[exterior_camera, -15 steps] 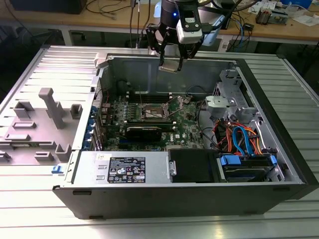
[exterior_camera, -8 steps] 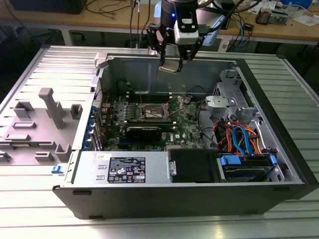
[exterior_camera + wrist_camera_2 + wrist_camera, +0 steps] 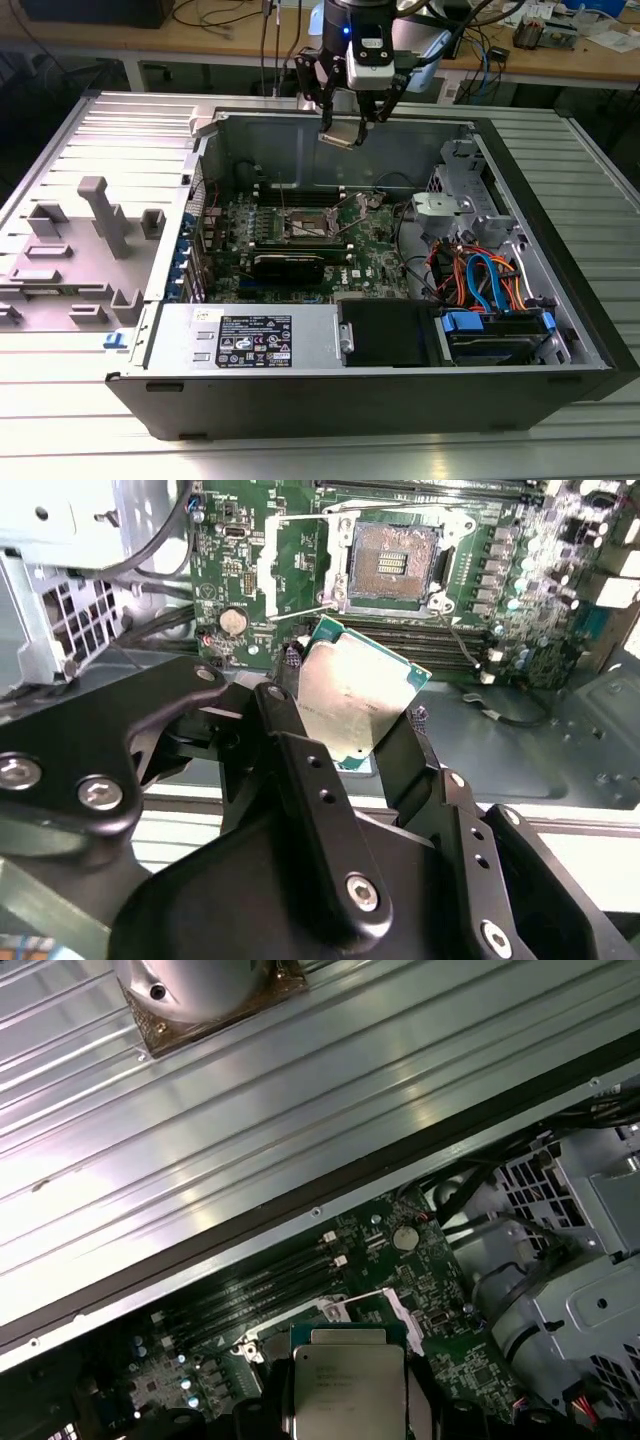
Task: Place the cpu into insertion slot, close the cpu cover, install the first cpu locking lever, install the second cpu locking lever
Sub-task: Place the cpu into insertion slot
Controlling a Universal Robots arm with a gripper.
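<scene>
Placement of the cpu (image 3: 340, 135) is the step in hand, as I read it, and none of the later ones has begun. The gripper (image 3: 345, 128) hangs above the open computer case (image 3: 300, 400), near its far wall in the exterior view, with its fingers (image 3: 290, 730) pinched on two opposite edges of the chip. In the second wrist view the cpu (image 3: 352, 695) sits tilted between them, its silvery top toward the camera; the first wrist view shows the cpu (image 3: 345, 1380) with the green motherboard (image 3: 440, 1360) well below it. Down on that board the insertion slot (image 3: 393, 560) lies bare, its dark pin field showing inside the metal rim, and the same insertion slot (image 3: 310, 228) sits well apart from the chip in the exterior view. The cpu cover (image 3: 267, 575) looks swung open to one side of the socket, so nothing bars the way in. Setting the chip down would call, I'd judge, for bringing it level and squaring its edges with the rim, since those pins look delicate and a crooked landing could bend them.
</scene>
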